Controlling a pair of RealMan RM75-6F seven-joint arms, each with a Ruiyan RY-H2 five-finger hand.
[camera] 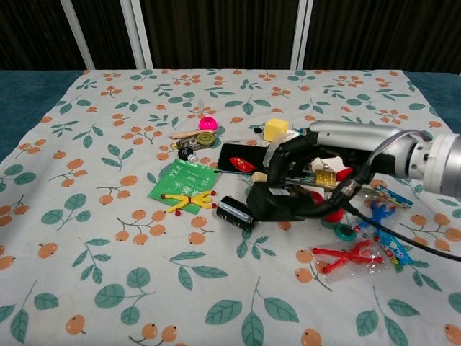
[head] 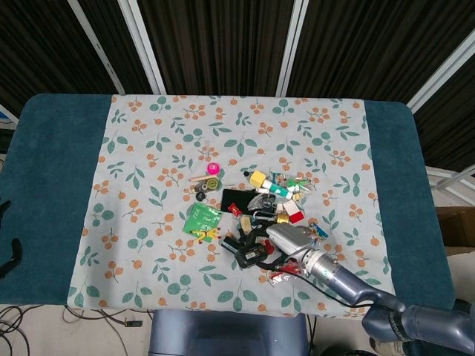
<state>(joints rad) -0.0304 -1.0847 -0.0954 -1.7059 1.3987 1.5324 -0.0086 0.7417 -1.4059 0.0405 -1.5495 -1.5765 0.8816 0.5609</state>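
Note:
My right hand [camera: 306,162] [head: 288,239] reaches in from the right over a pile of small items. Its dark fingers [camera: 277,169] curl down around a black box-shaped battery pack [camera: 277,207] [head: 252,256] and grip it low over the floral cloth [camera: 108,238]. A black cylinder [camera: 234,212] lies just left of the pack. A brass padlock [camera: 324,177] shows under the hand. My left hand's dark fingers show at the left edge of the head view.
Around the pile lie a green tea packet [camera: 184,180], a black phone [camera: 234,155], a yellow cube [camera: 275,129], a pink ball [camera: 207,122], a green ring [camera: 344,231] and a red figure in a clear wrapper [camera: 346,258]. A black cable [camera: 403,241] trails right.

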